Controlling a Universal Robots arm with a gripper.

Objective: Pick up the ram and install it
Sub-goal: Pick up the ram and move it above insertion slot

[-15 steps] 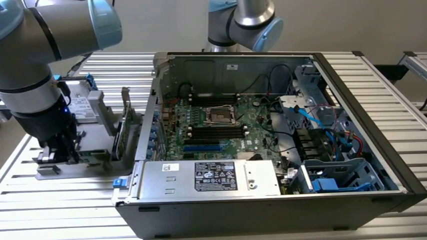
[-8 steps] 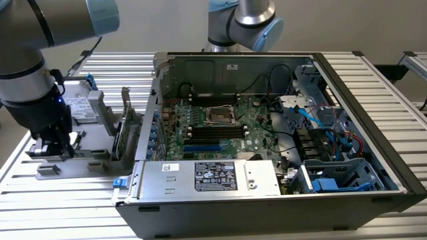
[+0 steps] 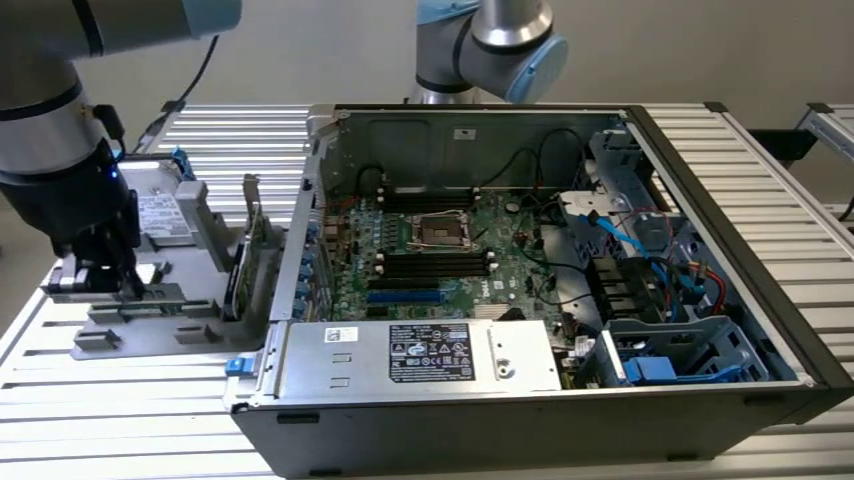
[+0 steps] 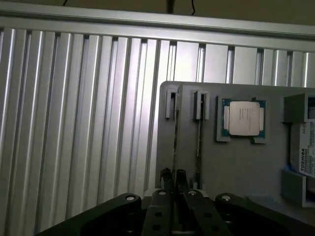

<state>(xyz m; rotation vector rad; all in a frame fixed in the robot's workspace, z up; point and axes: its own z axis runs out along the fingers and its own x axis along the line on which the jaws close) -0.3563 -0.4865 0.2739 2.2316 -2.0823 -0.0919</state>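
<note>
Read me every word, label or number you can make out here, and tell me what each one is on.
"TOSHIBA": on the white label of the drive, in the wrist view.
Print on the processor: too blurred to read.
Print on the power supply label: too small to read.

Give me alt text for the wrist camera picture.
The hand grips the ram, standing edge-on in a grey holder tray. A square silver processor chip lies in the tray, which rests on a ribbed metal table.
</note>
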